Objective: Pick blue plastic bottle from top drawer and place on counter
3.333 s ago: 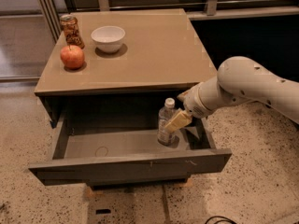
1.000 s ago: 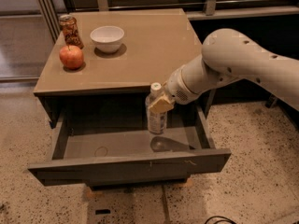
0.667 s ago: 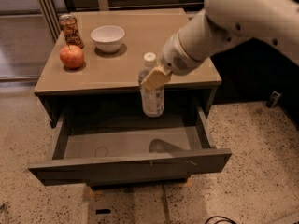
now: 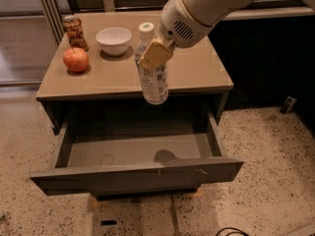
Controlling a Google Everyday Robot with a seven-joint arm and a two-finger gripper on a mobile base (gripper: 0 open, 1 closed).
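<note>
My gripper (image 4: pixel 153 54) is shut on the blue plastic bottle (image 4: pixel 153 80), a clear bottle with a white cap and pale label. It holds the bottle upright in the air, above the front edge of the counter (image 4: pixel 197 68) and well above the open top drawer (image 4: pixel 138 154). The tan fingertip (image 4: pixel 156 54) presses on the bottle's upper part. The drawer is pulled out and nothing shows inside it but a shadow.
On the counter's back left stand a reddish-brown patterned can (image 4: pixel 75 32), a red apple (image 4: pixel 76 59) and a white bowl (image 4: pixel 113 40). The white arm (image 4: pixel 206 6) reaches in from the upper right. A dark wall panel is to the right.
The gripper has lifted the bottle out of the drawer, up and a little to the left, to above the counter's front edge. The drawer is now empty.
</note>
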